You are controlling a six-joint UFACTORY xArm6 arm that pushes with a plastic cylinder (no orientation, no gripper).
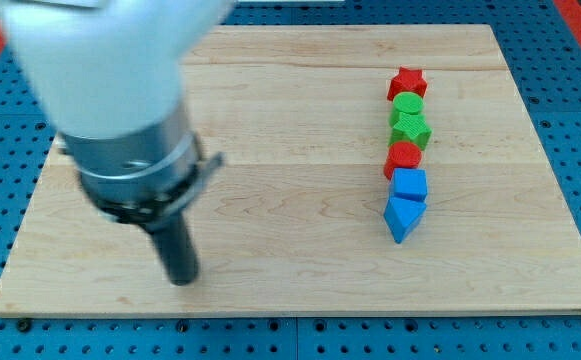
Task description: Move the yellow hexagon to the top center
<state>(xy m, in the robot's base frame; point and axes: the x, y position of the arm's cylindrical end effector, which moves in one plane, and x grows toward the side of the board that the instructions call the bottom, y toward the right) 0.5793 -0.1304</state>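
Wooden table [270,250] sits on a blue pegboard base [570,60]. Arm fills the view's left, blurred. My tip [182,280] is near the table's bottom-left area, well apart from all blocks. Tool is a bare rod: nothing to clench, nothing held.

Blocks form a vertical column at the view's right, each touching or just beside the next: red star [407,82] at the top, green cylinder [407,104], a green star, a red block [403,157] with shape unclear, blue cube [409,184], blue triangular block [402,217] lowest.

Yellow hexagon: can't locate it in this view.
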